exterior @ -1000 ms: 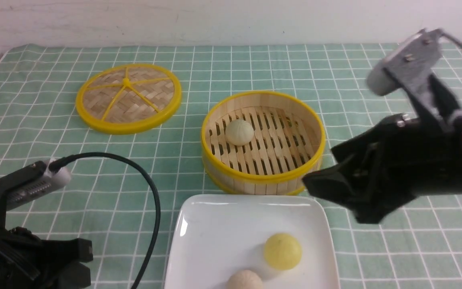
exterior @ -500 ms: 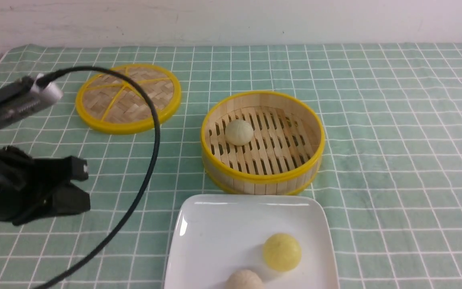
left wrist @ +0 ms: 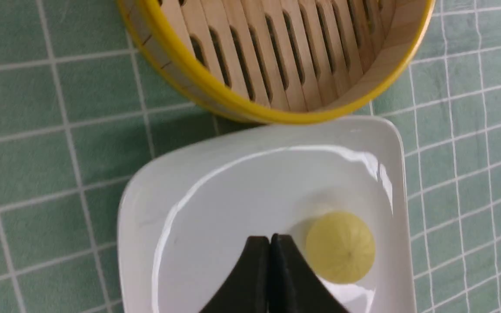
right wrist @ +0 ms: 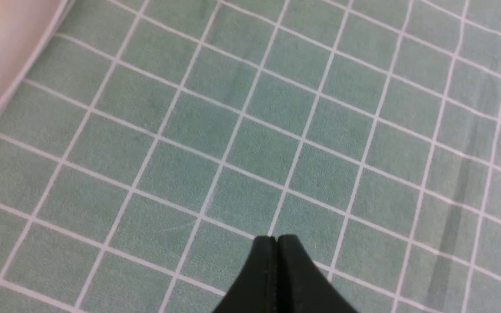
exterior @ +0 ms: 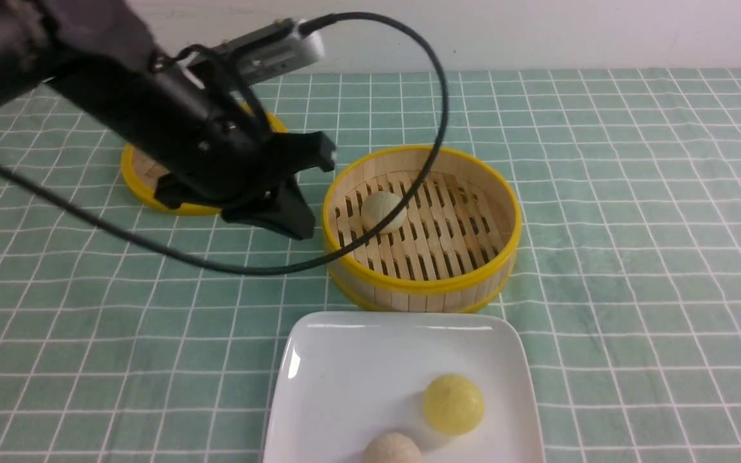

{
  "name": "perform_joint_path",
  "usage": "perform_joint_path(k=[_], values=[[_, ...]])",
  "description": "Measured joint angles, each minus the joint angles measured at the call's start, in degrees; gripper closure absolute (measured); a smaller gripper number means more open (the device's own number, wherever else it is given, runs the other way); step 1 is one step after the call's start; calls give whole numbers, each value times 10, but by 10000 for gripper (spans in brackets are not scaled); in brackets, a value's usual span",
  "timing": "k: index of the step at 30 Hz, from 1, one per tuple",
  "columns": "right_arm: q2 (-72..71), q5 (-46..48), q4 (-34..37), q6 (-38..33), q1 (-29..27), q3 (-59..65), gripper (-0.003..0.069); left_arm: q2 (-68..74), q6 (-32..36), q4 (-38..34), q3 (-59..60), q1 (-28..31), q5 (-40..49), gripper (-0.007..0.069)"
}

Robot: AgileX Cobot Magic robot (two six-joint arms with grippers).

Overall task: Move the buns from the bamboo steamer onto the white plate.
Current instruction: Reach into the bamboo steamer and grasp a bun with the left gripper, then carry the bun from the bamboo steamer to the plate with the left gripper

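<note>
While none of the food has shifted over the last sec, the arms have traded roles. Right arm, which filled the right of the front view w/ its pincer spread, is gone from that view. The right pincer point(right wrist: 276, 238) is now pressed together and empty over bare checked cloth point(right wrist: 276, 130), w/ a plate corner at the upper left of its wrist pic. Left arm has swung up from the lower left to the upper left of the front view. It now sits just beside the left rim of the bamboo steamer point(exterior: 422, 292), hiding part of the woven lid point(exterior: 134, 183). The left pincer point(left wrist: 270, 238) has narrowed until it's pressed together, pinching nothing.

Task status:
- **Yellow bun** point(exterior: 453, 403): on the white plate point(exterior: 345, 386), lower right, near a beige bun point(exterior: 393, 451) at the bottom edge.
- **Cream-white bun** point(exterior: 375, 206): in the steamer, left of ctr, so approx half done.

Looks like a handover, w/ the left arm due to take the last bun. It must spread its pincer first, and its cable point(exterior: 438, 116) droops across the steamer.
</note>
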Motion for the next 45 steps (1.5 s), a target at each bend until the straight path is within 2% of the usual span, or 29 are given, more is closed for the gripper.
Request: perform_joint_path(k=[4, 5, 6, 10, 13, 20, 25, 27, 31, 32, 39, 45], values=[[0, -16, 0, 0, 0, 1, 673, 90, -66, 67, -110, -38, 16, 540], [0, -18, 0, 0, 0, 1, 673, 126, -92, 101, -154, -53, 22, 496], [0, -18, 0, 0, 0, 1, 673, 131, -95, 101, -159, -54, 22, 490], [0, -18, -1, 0, 0, 1, 669, 212, -125, 163, -263, -82, 33, 368], [0, -18, -1, 0, 0, 1, 667, 253, -127, 184, -305, -89, 31, 309], [0, -22, -1, 0, 0, 1, 664, 320, -128, 217, -345, -89, 4, 269], [0, -22, -3, 0, 0, 1, 664, 344, -128, 225, -345, -89, -8, 300], [0, -22, -3, 0, 0, 1, 663, 352, -128, 225, -346, -89, -9, 362], [0, -22, -3, 0, 0, 1, 659, 352, -120, 225, -349, -89, 9, 553], [0, -22, -3, 0, 0, 1, 659, 347, -110, 225, -349, -89, 18, 580], [0, -22, -6, 0, 0, 1, 657, 244, -78, 225, -356, -89, 98, 599], [0, -22, -13, 0, 1, 1, 654, 88, -76, 225, -302, -116, 113, 599]])
